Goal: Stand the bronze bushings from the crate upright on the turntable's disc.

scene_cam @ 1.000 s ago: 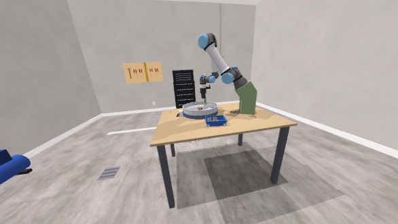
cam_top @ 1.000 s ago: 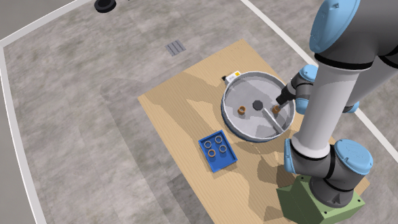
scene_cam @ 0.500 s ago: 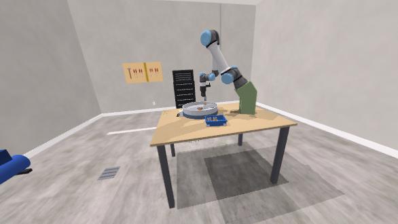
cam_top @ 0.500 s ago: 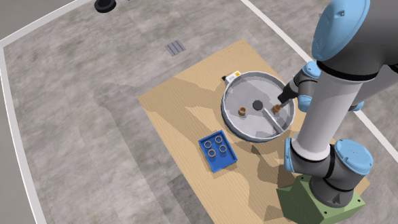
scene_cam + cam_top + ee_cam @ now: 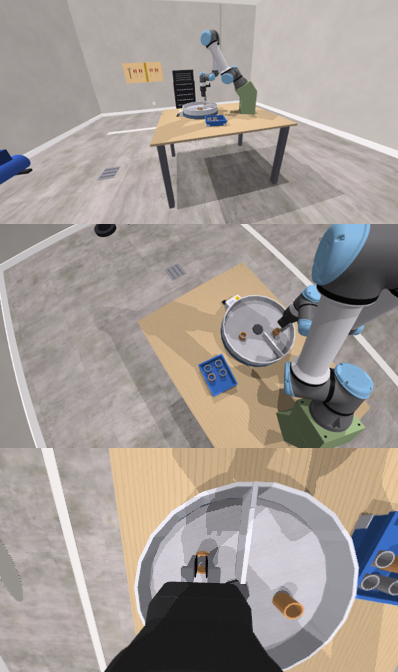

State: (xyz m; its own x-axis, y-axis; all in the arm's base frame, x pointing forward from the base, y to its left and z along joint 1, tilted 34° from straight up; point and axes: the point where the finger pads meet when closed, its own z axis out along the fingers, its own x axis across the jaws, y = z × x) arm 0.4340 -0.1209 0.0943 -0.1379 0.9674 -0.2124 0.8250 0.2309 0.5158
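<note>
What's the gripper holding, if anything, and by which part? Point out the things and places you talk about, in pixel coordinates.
Can't be told: a bronze bushing [image 5: 276, 332] [image 5: 204, 104] [image 5: 202, 553] shows between the gripper's [image 5: 280, 327] [image 5: 205, 100] [image 5: 201, 566] fingers in the wrist view, but contact is unclear.

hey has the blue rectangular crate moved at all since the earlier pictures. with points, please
No. In the top view, the blue rectangular crate [image 5: 224, 389] [image 5: 216, 125] sits at the same spot beside the round grey turntable [image 5: 224, 341] [image 5: 200, 116] [image 5: 356, 573], judged against the wooden table's edge.
</note>
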